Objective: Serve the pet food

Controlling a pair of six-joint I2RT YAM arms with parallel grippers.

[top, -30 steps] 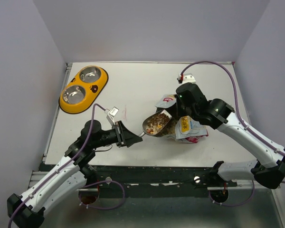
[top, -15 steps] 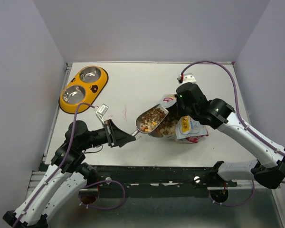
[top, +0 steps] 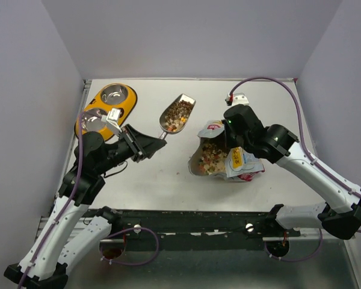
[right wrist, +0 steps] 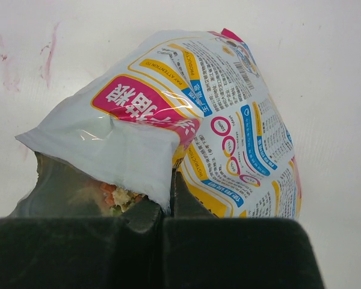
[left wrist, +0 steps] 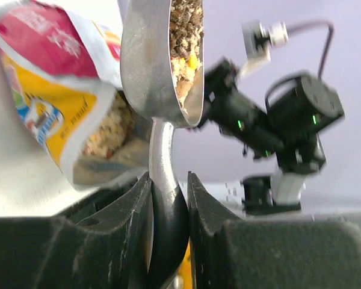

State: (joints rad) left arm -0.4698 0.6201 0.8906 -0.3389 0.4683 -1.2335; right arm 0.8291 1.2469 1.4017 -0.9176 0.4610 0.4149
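My left gripper (top: 151,142) is shut on the handle of the silver metal scoop (top: 177,113), which is full of mixed kibble (top: 179,111) and held above the table between the pouch and the yellow double bowl (top: 106,112). In the left wrist view the scoop handle (left wrist: 162,180) sits clamped between my fingers (left wrist: 129,208). The pet food pouch (top: 224,158) lies open at centre right with kibble showing in its mouth (top: 212,156). My right gripper (top: 231,144) is shut on the pouch's edge; in the right wrist view the pouch (right wrist: 216,126) is pinched at its torn rim.
The yellow double bowl with two steel cups stands at the far left of the white table (top: 168,180). Grey walls close in the back and sides. The right arm's purple cable (top: 277,81) arcs over the far right.
My left gripper has lifted the filled scoop out of the pouch and carried it up and to the left, toward the yellow bowl. The right gripper and pouch have stayed put.
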